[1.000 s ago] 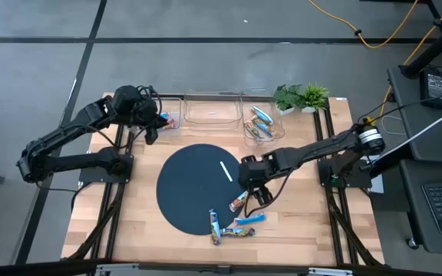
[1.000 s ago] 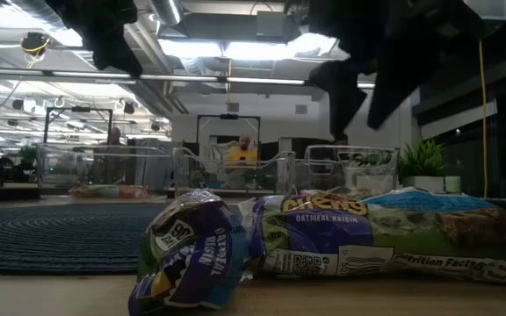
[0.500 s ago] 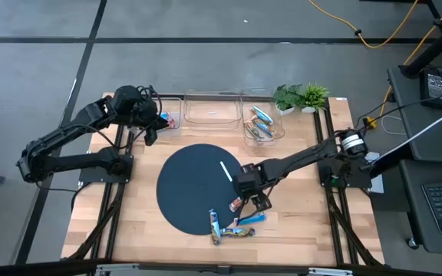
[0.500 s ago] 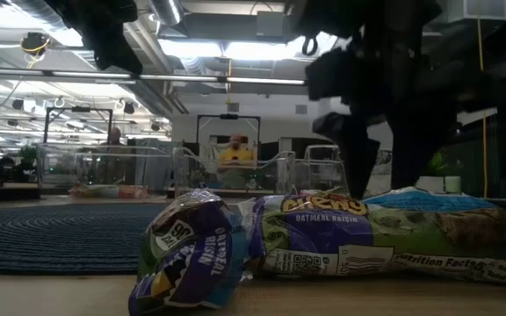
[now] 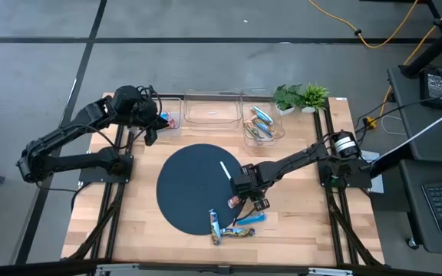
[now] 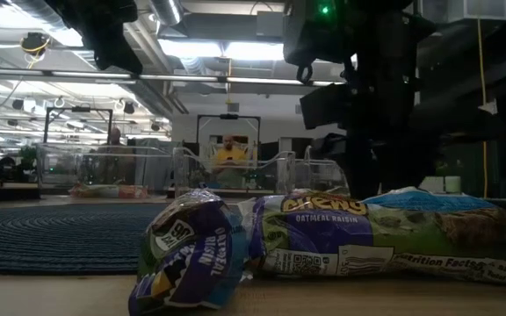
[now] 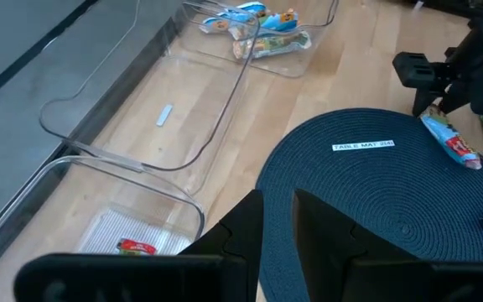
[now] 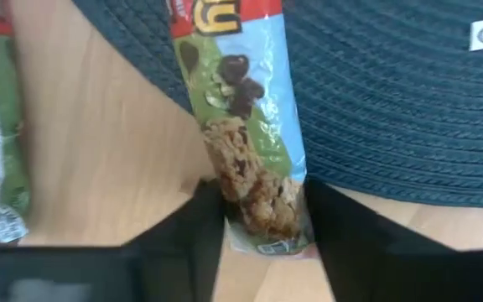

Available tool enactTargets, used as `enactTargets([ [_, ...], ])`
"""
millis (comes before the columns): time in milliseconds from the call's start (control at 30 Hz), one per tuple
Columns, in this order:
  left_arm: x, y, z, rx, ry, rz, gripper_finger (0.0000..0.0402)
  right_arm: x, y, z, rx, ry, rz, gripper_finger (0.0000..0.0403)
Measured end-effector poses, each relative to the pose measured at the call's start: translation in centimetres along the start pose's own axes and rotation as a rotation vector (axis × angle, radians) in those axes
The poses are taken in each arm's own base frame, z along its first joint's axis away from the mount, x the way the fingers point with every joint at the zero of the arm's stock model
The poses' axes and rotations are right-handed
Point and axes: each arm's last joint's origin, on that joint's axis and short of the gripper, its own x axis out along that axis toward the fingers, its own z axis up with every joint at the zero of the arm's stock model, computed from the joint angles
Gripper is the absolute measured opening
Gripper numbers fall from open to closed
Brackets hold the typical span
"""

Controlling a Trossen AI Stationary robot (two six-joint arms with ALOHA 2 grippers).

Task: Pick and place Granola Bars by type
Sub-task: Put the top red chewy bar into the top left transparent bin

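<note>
My right gripper [image 5: 242, 202] is low over the dark round mat's [image 5: 190, 188] right edge, shut on a granola bar [image 8: 241, 109] with a red, light-blue and green wrapper. That bar lies half on the mat, half on the wood. Three more bars [image 5: 235, 228] lie in a loose heap near the table's near edge, close in the low view [image 6: 323, 241]. Blue and silvery bars fill the right clear bin [image 5: 259, 123], and one red bar [image 7: 137, 246] lies in the left bin. My left gripper [image 5: 151, 130] hangs over the left bin's corner, its fingers [image 7: 250, 226] a narrow gap apart, touching nothing. My right gripper pinches the bar's end that lies off the mat [image 8: 262, 222] between its two fingers [image 8: 210, 214], one on each long edge. The fingers come from above, pointing down, across the bar. The bar lies flat, its red end [image 8: 216, 13] on the mat and its gripped end on the wood.
Three clear bins [image 5: 212, 111] stand in a row along the far edge, the middle one holding only a small white tag. Two small green plants [image 5: 301, 97] stand right of them. A thin white label strip [image 5: 226, 170] lies on the mat. Bare wood lies left of the mat.
My right gripper has moved down and slightly toward the table's near left, from above the mat's right edge onto the bar. In the low view its fingers have dropped from high in the picture to table level. The bars and my left arm have kept still.
</note>
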Motion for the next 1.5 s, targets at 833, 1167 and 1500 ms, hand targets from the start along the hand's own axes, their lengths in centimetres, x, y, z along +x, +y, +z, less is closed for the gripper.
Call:
enactTargets([
  [833,0.0,0.0,0.0,0.001,-0.002,0.0,0.0061,-11.2,-2.9,-4.2,0.323,-0.154,-0.101,0.0025],
  [1167,0.0,0.0,0.0,-0.002,-0.001,0.0,0.0061,-11.5,-5.5,-5.0,0.414,-0.158,-0.059,0.0023],
  [1500,0.0,-0.2,0.2,-0.022,-0.019,-0.064,0.0061,-18.2,-10.9,-5.1,0.389,-0.257,-0.105,0.0022],
])
